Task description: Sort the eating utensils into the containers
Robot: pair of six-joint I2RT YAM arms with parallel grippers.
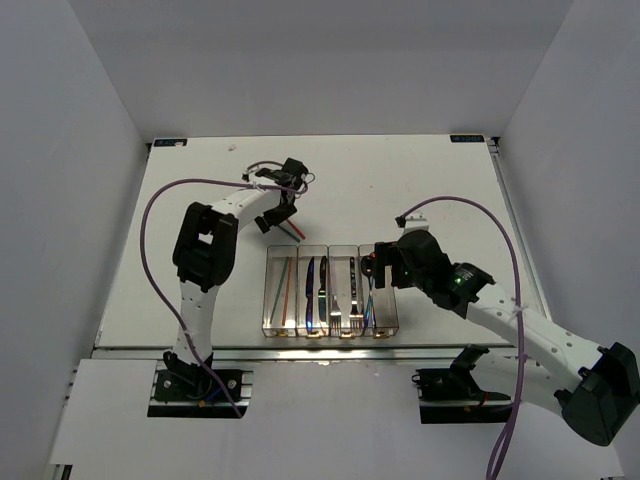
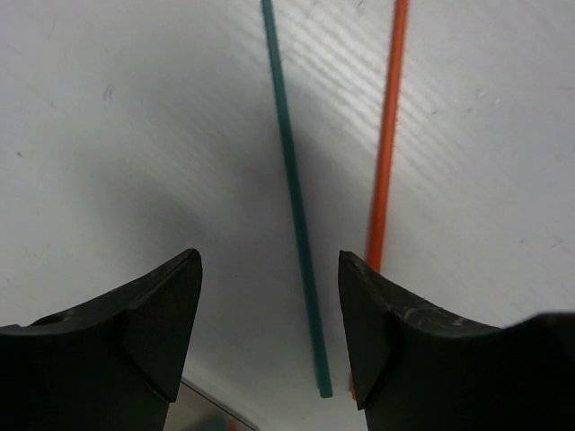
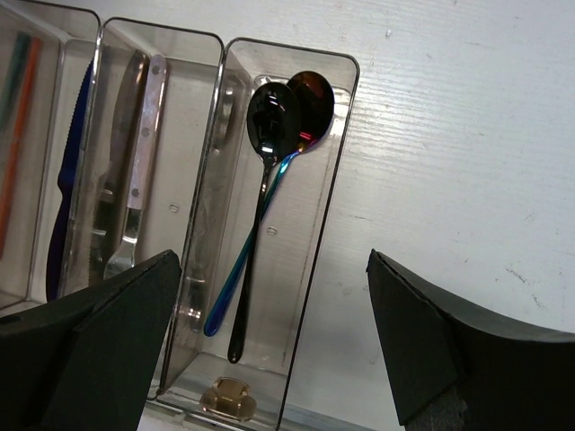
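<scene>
Four joined clear containers stand at the table's near middle. They hold chopsticks, knives, forks and spoons, from left to right. A green chopstick and an orange-red chopstick lie on the table behind the row's left end. My left gripper is open over them, with the green one between its fingers and the orange one beside the right finger. My right gripper is open and empty over the right bin's rim, above a dark spoon and a red-bowled spoon.
Purple cables loop over both arms. A brass-coloured fitting sits at the near end of each container. White walls close in the table on three sides. The left arm stands just left of the containers.
</scene>
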